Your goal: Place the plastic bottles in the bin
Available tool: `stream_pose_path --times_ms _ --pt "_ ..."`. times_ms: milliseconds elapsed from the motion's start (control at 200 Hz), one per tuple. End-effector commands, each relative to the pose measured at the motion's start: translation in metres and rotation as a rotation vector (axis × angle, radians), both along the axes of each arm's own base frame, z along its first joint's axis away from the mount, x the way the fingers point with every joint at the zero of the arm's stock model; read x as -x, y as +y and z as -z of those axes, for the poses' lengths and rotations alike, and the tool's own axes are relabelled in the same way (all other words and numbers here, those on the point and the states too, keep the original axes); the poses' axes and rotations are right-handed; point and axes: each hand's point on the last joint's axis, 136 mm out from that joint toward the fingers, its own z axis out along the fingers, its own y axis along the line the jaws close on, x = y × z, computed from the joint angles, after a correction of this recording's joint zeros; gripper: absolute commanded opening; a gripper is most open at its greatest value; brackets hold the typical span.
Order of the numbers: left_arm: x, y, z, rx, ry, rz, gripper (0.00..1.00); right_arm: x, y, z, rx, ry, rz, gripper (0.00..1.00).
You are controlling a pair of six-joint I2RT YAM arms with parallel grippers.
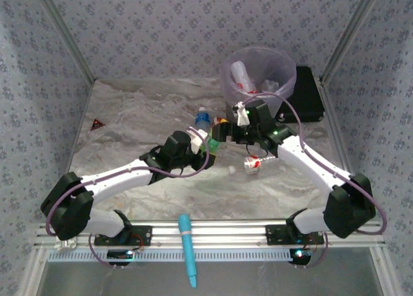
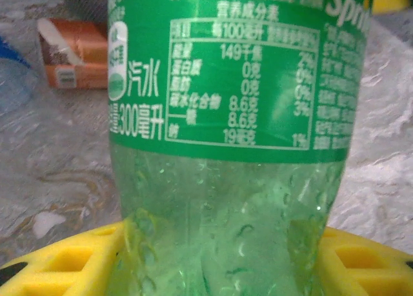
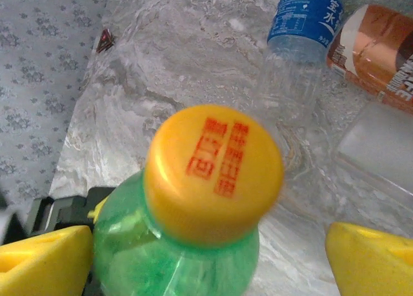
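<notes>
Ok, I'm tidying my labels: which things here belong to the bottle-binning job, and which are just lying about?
Job: green plastic bottle with yellow cap; clear blue-labelled bottle; brown bottle; small red-labelled bottle; round translucent purple bin.
Lying about: long light-blue pen-shaped tool; flat black rectangular box.

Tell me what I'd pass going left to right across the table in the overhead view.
Small red triangular object → clear plastic bottle with blue label → round translucent pale-purple plastic bin → flat black rectangular box.

Bright, even light; close green bottle [image 2: 235,148] slightly blurred.
</notes>
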Motion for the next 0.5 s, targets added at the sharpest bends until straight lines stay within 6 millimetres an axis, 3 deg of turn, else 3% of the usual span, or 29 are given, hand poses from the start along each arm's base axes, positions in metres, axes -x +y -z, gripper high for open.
stream_pose_path --times_ms 0,170,405,495 --pt "-0.0021 -0.0098 -0.0226 0.094 -0.036 0.019 0.20 -0.0065 0.0190 -0.0057 -0.064 -0.007 -0.025 0.82" --pt "-0.0024 -0.0120 -0.0268 0.113 -0.044 0.025 0.22 -0.0128 0.0207 0.0028 -0.075 0.013 -0.003 0.66" --pt "-0.0045 -0.0102 -0.0276 0.115 -0.051 0.010 0.24 -0.0133 0.0193 0.0015 -0.081 0.020 0.002 0.52" --pt "-0.0054 -0.0085 -0.0275 0.112 -0.056 0.001 0.31 -0.0138 0.0159 0.0003 -0.076 0.022 0.011 0.50"
